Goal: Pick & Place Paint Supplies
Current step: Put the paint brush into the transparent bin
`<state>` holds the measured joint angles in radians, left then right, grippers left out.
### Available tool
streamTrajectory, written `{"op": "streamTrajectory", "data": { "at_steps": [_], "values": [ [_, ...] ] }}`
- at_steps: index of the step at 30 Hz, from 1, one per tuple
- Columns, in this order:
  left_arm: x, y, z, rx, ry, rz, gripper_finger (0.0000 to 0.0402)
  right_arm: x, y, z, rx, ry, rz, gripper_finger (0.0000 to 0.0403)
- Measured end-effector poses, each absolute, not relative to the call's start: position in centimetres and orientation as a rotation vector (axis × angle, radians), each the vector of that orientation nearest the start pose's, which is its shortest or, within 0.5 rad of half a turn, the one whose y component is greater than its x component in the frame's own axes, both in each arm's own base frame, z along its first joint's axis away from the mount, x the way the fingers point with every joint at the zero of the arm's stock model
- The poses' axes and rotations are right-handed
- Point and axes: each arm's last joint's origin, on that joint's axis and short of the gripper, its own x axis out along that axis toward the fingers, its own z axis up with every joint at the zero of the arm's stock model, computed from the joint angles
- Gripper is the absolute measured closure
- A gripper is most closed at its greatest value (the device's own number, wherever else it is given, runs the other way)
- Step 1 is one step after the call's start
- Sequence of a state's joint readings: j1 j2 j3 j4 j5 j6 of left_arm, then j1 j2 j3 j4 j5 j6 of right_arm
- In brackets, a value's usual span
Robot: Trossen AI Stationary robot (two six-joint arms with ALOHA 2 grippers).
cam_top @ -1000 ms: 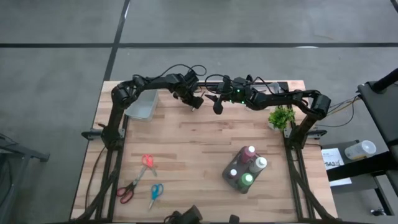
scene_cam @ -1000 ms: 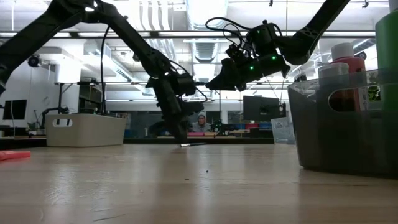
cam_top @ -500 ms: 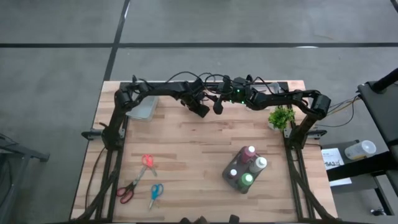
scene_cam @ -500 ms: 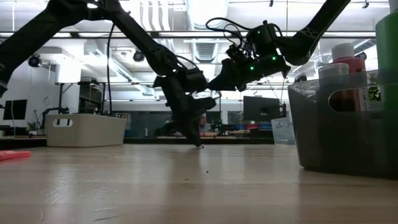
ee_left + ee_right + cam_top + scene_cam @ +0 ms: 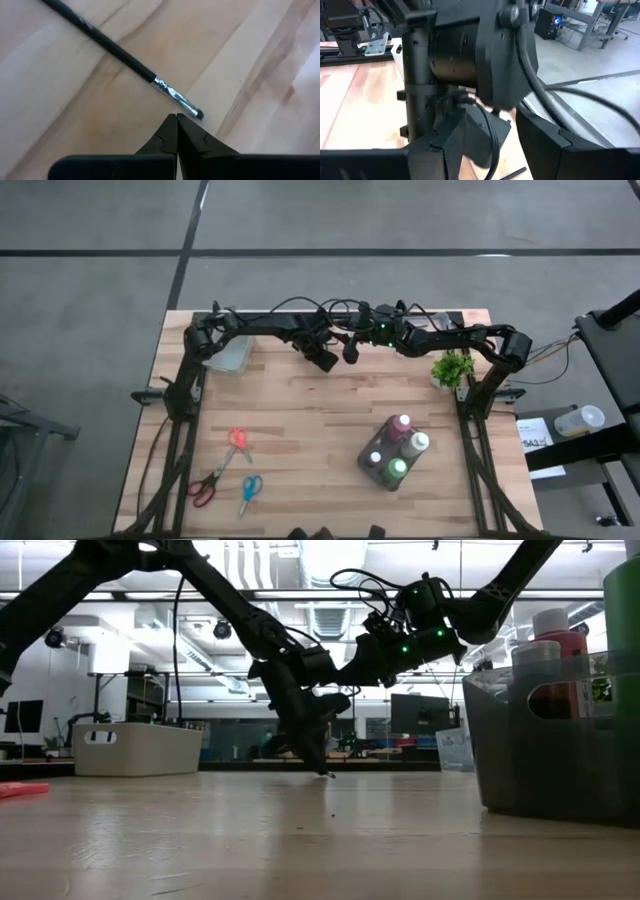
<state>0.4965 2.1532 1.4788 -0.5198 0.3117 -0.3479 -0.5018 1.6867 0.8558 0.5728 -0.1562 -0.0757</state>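
No readable text, label, brand, number or sign showing in any view. Paper sheet (image 5: 536, 434) lying off table at 4 o'clock carrying dark print, too small for reading.

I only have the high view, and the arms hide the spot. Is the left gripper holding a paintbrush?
Observer: No. The left wrist view shows the left gripper with its fingers shut and empty. The paintbrush lies on the table just ahead.
Operator: Which end is nearest?
Observer: The bristle end, past the metal ferrule.
Operator: How low is the gripper?
Observer: In the low view it points down almost at the tabletop. I cannot tell if it touches.
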Motion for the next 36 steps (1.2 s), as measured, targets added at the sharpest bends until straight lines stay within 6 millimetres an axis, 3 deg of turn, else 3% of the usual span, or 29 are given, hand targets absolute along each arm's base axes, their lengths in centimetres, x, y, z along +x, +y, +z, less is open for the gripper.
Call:
{"op": "streamTrajectory", "data": {
  "at_steps": [6, 12, 16, 20, 26, 31, 36],
  "values": [
    [36.8, 21.0, 17.1, -0.709, 0.978, 0.375, 0.0401, 31.2, -16.6, 20.0, 0.018, 0.26, -0.335, 0.0233],
    [33.9, 21.0, 24.5, -0.528, 0.829, 0.523, 0.0401, 31.1, -16.6, 19.9, 0.021, 0.276, -0.334, 0.0233],
    [30.9, 19.1, 29.2, -0.378, 0.714, 0.669, 0.0401, 31.1, -16.6, 19.8, 0.025, 0.289, -0.333, 0.0233],
    [27.7, 15.6, 31.8, -0.283, 0.589, 0.747, 0.0401, 31.1, -16.5, 19.6, 0.03, 0.305, -0.332, 0.0233],
    [22.4, 10.3, 31.1, -0.231, 0.429, 0.69, 0.0401, 31.1, -16.5, 19.6, 0.029, 0.303, -0.332, 0.0233],
    [18.7, 7.0, 27.8, -0.203, 0.353, 0.597, 0.0401, 31.1, -16.5, 19.6, 0.029, 0.302, -0.332, 0.0233],
    [16.0, 5.2, 24.2, -0.185, 0.281, 0.459, 0.0401, 31.1, -16.5, 19.6, 0.029, 0.301, -0.332, 0.0233]
  ]
}}
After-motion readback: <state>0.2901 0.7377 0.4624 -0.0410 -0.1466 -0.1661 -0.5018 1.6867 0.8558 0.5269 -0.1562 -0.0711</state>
